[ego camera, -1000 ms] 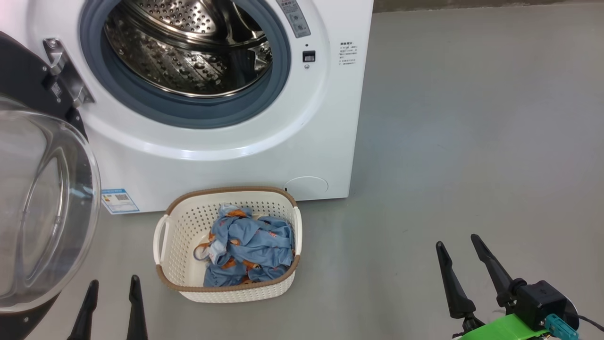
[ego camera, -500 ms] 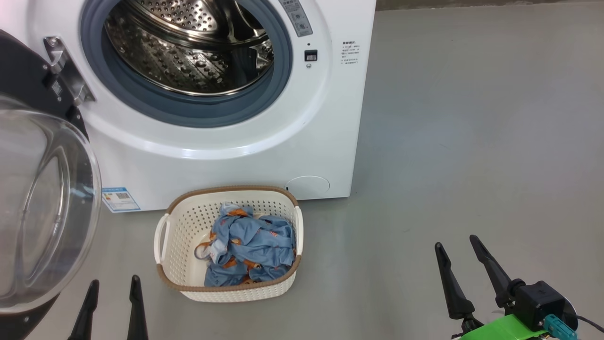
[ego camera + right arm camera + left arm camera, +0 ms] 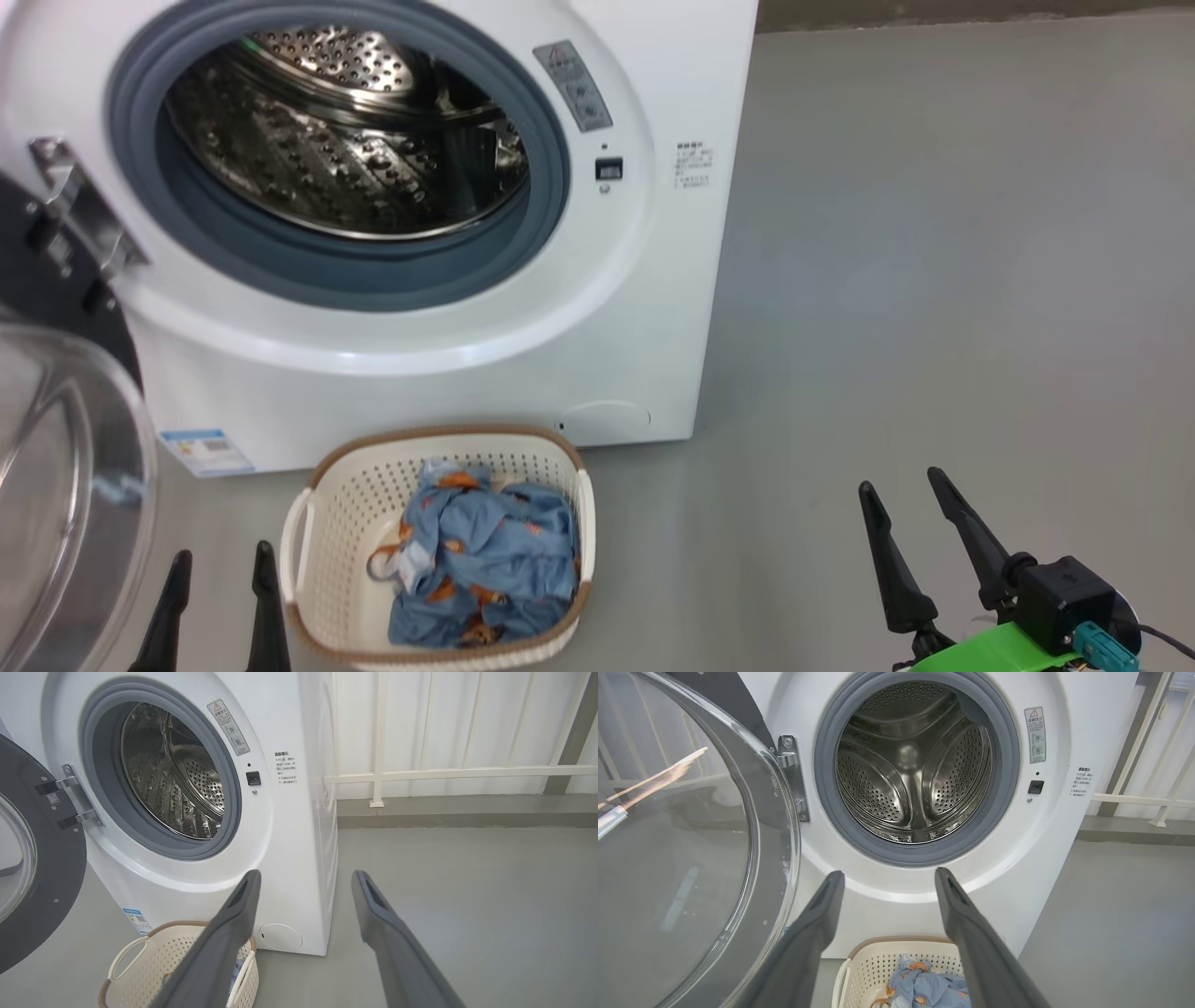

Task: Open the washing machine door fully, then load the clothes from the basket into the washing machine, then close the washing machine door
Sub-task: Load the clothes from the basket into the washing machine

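The white washing machine point(image 3: 448, 373) stands with its steel drum point(image 3: 345, 140) exposed. Its door point(image 3: 65, 485) hangs swung open at the left, glass bowl bulging toward me; the door point(image 3: 682, 858) also shows in the left wrist view. On the floor in front sits the cream basket point(image 3: 322, 523) holding crumpled light blue clothes point(image 3: 485, 560) with orange prints. My left gripper point(image 3: 219, 560) is open and empty just left of the basket. My right gripper point(image 3: 901, 481) is open and empty over bare floor, well right of the basket point(image 3: 140, 961).
Grey floor point(image 3: 934, 280) stretches to the right of the machine. A white railing point(image 3: 444, 772) and a low kerb run along the far wall behind it. A blue label point(image 3: 205, 451) marks the machine's lower left corner.
The whole head view has shifted: I moved toward the machine, so the machine and basket sit lower in the picture. Both grippers stay open in the same spots in the picture.
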{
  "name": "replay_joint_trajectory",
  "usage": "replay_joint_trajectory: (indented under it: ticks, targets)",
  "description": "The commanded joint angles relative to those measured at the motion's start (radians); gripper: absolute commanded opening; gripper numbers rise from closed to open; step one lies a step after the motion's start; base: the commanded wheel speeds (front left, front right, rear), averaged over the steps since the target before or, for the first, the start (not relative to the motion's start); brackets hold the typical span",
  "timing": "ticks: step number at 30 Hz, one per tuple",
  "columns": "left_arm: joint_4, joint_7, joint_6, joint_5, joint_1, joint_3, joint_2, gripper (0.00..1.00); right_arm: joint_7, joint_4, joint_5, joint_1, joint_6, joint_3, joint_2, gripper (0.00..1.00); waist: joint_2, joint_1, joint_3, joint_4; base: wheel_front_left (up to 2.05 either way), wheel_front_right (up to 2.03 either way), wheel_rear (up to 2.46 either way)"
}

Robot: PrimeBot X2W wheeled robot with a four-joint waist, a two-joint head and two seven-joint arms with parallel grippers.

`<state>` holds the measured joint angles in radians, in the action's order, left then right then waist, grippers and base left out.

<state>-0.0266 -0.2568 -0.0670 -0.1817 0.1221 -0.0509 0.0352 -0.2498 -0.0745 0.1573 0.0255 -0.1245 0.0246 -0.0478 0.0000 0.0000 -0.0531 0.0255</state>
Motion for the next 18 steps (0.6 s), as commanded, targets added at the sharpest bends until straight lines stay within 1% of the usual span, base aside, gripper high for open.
replay_joint_trajectory:
  ticks: [1, 5, 9, 18]
  targets:
    - [0.031, -0.005, -0.002, -0.005, -0.027, -0.034, 0.015, 1.0, -0.012, 0.023, -0.005, -0.012, -0.006, 0.025, -0.002, 1.0, 0.0, 0.0, -0.001, 0.0, 1.74, -1.74, 0.0]
    - [0.03, -0.005, -0.001, -0.008, -0.027, -0.034, 0.015, 1.0, -0.012, 0.023, -0.004, -0.013, -0.006, 0.024, -0.002, 1.0, 0.0, 0.0, -0.007, 0.003, 1.4, -1.4, 0.0]
    - [0.03, -0.005, 0.002, -0.009, -0.029, -0.035, 0.015, 1.0, -0.012, 0.023, -0.003, -0.016, -0.006, 0.026, -0.002, 1.0, 0.0, 0.0, -0.015, 0.006, 0.85, -0.85, 0.0]
    - [0.025, -0.005, -0.002, -0.017, -0.03, -0.028, 0.015, 1.0, -0.012, 0.021, -0.003, -0.02, -0.006, 0.026, -0.002, 1.0, 0.0, 0.0, -0.025, 0.01, 0.14, -0.14, 0.0]
